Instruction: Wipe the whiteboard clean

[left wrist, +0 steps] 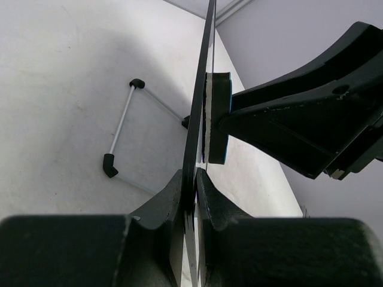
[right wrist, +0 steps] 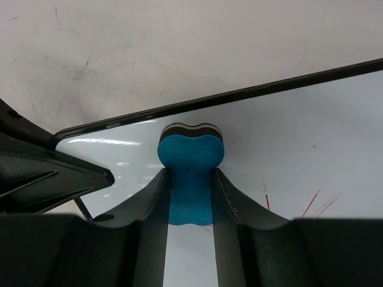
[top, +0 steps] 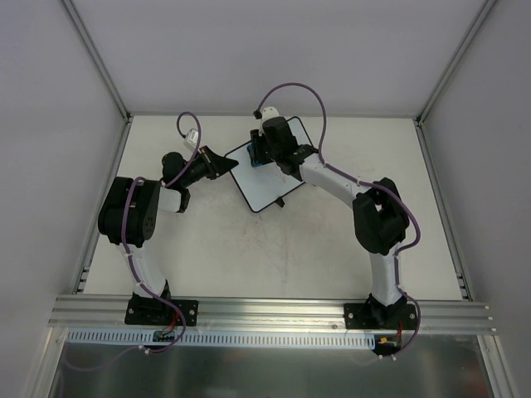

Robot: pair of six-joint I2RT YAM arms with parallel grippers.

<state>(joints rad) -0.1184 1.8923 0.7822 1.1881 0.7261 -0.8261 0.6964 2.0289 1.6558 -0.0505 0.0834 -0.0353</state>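
Observation:
The whiteboard [top: 264, 184] lies tilted at the back middle of the table. My left gripper [top: 224, 164] is shut on its left edge. In the left wrist view the board [left wrist: 201, 101] shows edge-on between the closed jaws of the left gripper [left wrist: 195, 178]. My right gripper [top: 260, 154] is shut on the blue eraser [top: 260, 161] and holds it against the board's face near the left corner. In the right wrist view the eraser [right wrist: 190, 156] sits in the right gripper [right wrist: 190, 179], flat on the whiteboard [right wrist: 299, 137]. Faint red strokes [right wrist: 312, 203] show at the lower right.
The board's wire stand with black feet [left wrist: 119, 128] hangs behind it above the white table [top: 332, 249]. Grey enclosure walls close the back and sides. An aluminium rail [top: 265, 310] carrying both arm bases runs along the near edge.

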